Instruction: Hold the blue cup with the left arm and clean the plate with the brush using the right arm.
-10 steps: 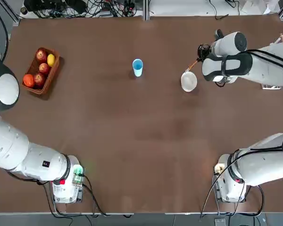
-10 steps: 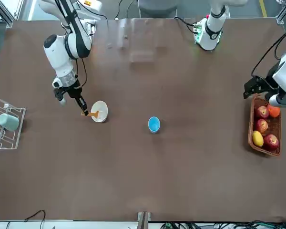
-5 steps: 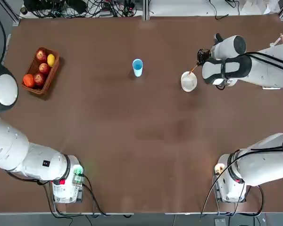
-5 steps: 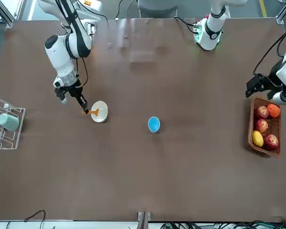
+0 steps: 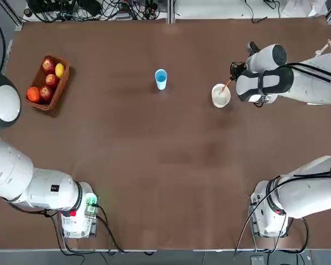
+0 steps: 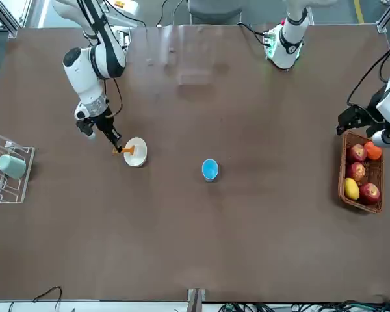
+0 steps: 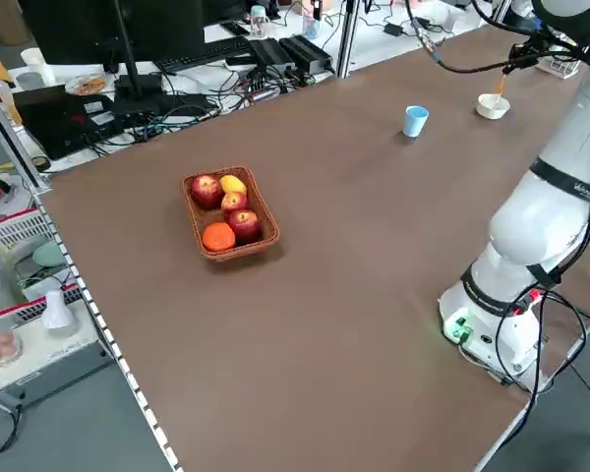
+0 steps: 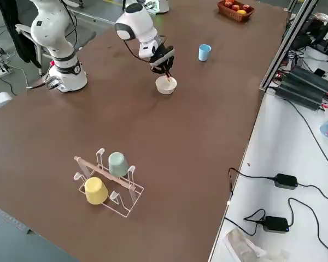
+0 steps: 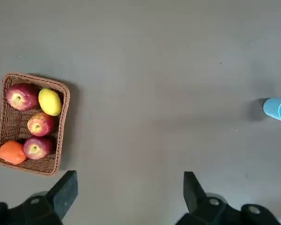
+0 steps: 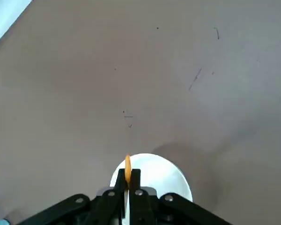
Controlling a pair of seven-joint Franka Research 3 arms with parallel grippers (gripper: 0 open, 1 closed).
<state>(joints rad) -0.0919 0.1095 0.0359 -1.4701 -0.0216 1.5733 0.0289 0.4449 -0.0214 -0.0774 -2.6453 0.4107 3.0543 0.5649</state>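
Over plate (image 6: 136, 152), right gripper (image 6: 114, 141) pinches brush (image 6: 127, 151), seemingly touching.

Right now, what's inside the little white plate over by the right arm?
The tip of the orange brush reaches into the plate, held by the right tool, which is shut on it. The rest of the plate looks bare white. Whether the bristles touch its surface cannot be told.
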